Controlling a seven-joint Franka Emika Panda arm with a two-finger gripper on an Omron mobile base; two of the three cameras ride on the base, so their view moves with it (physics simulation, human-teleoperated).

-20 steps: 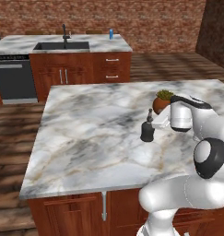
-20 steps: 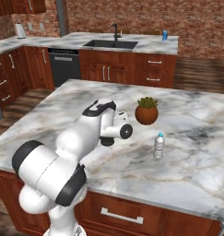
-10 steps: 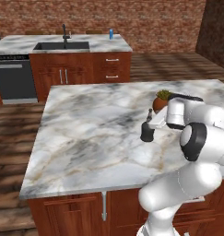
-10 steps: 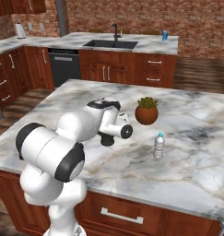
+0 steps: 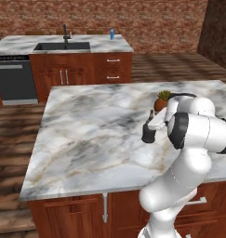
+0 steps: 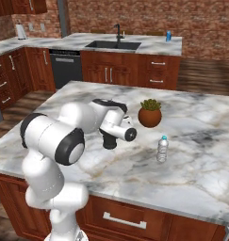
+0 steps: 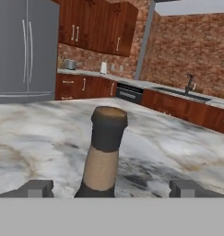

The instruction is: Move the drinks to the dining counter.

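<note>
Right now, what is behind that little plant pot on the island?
Behind the terracotta plant pot lies bare marble island top, then wooden floor. The patch of marble directly under the pot is covered.

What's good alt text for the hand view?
A black narrow-necked bottle stands on a marble island between the open jaws. Behind it are wood cabinets, a grey fridge and a sink counter with a black faucet.

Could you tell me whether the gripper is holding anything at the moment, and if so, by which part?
Nothing is held. The gripper is open, its fingertips wide apart on either side of the black bottle's neck, not touching it.
</note>
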